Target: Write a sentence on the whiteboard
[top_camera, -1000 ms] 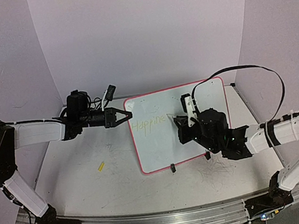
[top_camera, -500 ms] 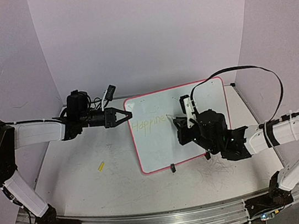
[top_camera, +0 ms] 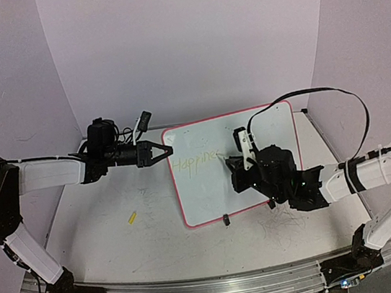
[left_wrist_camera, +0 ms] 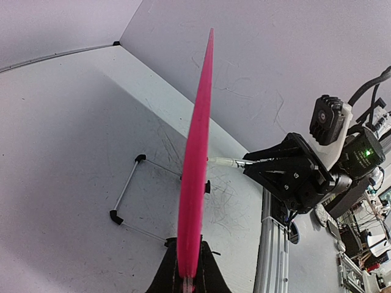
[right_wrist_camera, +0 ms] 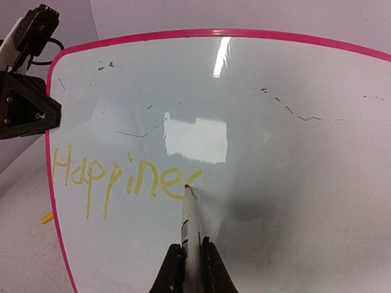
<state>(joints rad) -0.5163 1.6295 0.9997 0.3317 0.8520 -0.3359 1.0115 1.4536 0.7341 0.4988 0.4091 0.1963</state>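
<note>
Whiteboard [top_camera: 269, 125]: white, rounded corners, pink rim; centre of the top view, standing on its lower edge with two black clip feet [top_camera: 225, 219] beneath; same whiteboard [left_wrist_camera: 198, 152] edge-on as a pink strip up the middle of the left wrist view, and face-on across nearly all of the right wrist view. Sentence [right_wrist_camera: 122, 177]: yellow handwriting, left part of the board at mid-height, legible as "Happine" plus one begun stroke; faint in the top view [top_camera: 194, 160]. Left gripper [top_camera: 169, 151]: left of centre in the top view, clamped onto the whiteboard's left rim; fingers [left_wrist_camera: 211, 281] at bottom centre of its own view, pressed to either side of the pink edge. Right gripper [right_wrist_camera: 190, 259]: bottom centre of its own view, pinched tight on a marker [right_wrist_camera: 190, 226], marker tip touching the board at the end of the writing. Table [top_camera: 106, 239]: scuffed white, grey scratches. Small yellow piece [top_camera: 131, 217]: on the table, lower left of the top view, well apart from the board
</note>
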